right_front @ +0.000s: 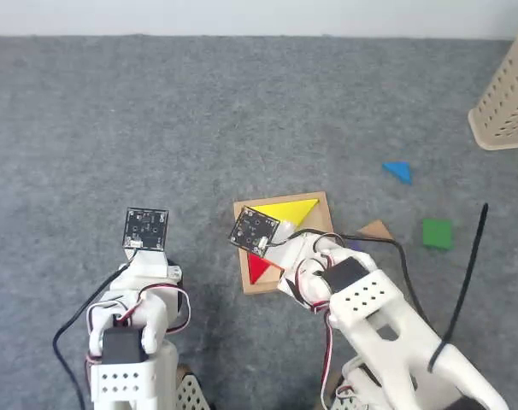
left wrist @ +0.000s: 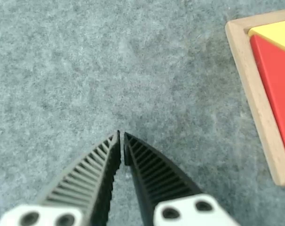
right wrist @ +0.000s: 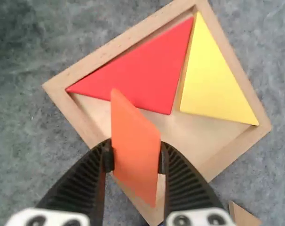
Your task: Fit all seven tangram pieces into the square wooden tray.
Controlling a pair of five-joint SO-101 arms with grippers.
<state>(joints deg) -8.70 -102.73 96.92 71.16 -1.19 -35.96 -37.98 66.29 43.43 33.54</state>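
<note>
Grey carpet-like surface, pale wall strip along the far edge. The square wooden tray (right_front: 280, 199) sits mid-surface, turned slightly. Inside it are a yellow triangle (right_front: 293, 211) at the far side and a red triangle (right_front: 258, 269) at the near-left, meeting along one edge. The rest of the tray floor is bare wood.

The right arm leans over the tray's near-right part. The right gripper (right wrist: 135, 147) pinches an orange piece (right wrist: 133, 141), a flat parallelogram held roughly flat above the bare wood and near rim. Cannot tell if it touches the tray.

The left gripper (left wrist: 122, 136) has its fingers pressed together with nothing between them. It points at bare carpet just left of the tray.

Loose pieces right of the tray:
- A tan piece (right_front: 377, 229) lies just beside the tray, partly behind the right arm.
- A green square (right_front: 437, 233) lies further right.
- A blue triangle (right_front: 398, 172) lies beyond them, well apart.

A beige perforated basket (right_front: 507, 94) is at the far-right edge. A black cable (right_front: 464, 282) rises by the right arm.

The orange piece is seen from the right wrist, and the high view has the arm's camera board over that spot. The left wrist view catches the tray's corner with the red and yellow edges.
</note>
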